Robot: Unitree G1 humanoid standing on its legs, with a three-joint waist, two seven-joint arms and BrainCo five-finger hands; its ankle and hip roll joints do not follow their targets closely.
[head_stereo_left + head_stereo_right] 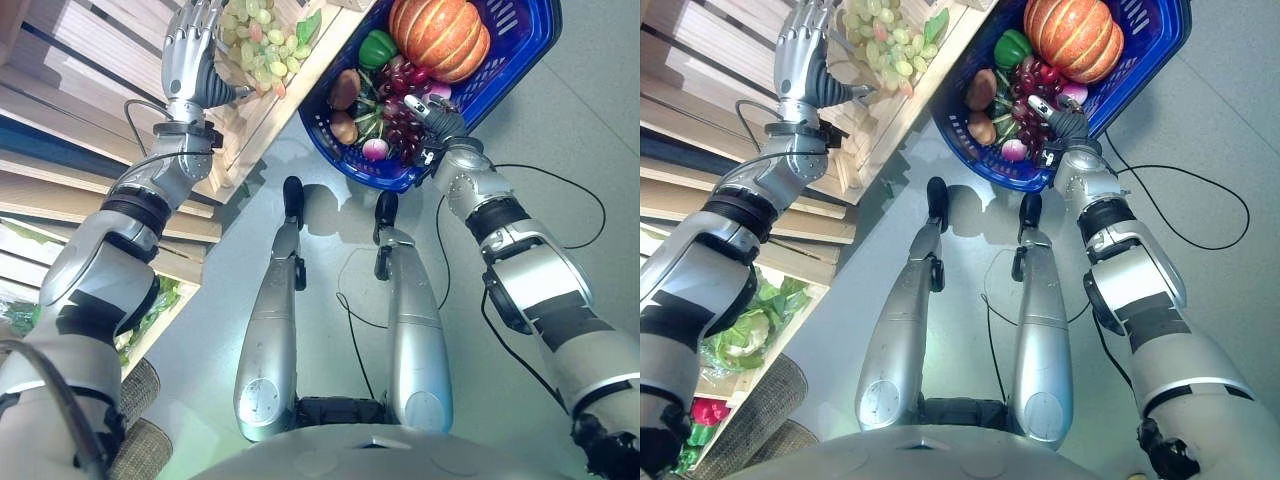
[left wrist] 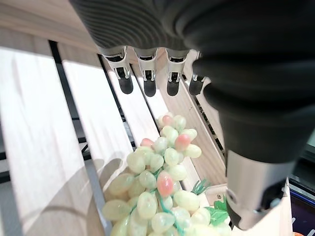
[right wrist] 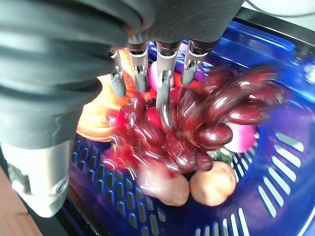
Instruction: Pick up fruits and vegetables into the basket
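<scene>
Left hand (image 1: 193,45) is up over the wooden crate (image 1: 265,110) on the left, fingers (image 2: 147,81) straight and released above the green grapes (image 1: 262,40). Right hand (image 1: 437,120) hangs over the blue basket (image 1: 510,60), fingers loose above the red grapes (image 3: 206,128); pumpkin (image 1: 440,35), green pepper (image 1: 377,47) and potatoes (image 3: 211,184) lie inside.

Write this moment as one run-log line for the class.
left hand: open, above green grapes in wooden crate | right hand: open, over red grapes in blue basket | basket also holds pumpkin
</scene>
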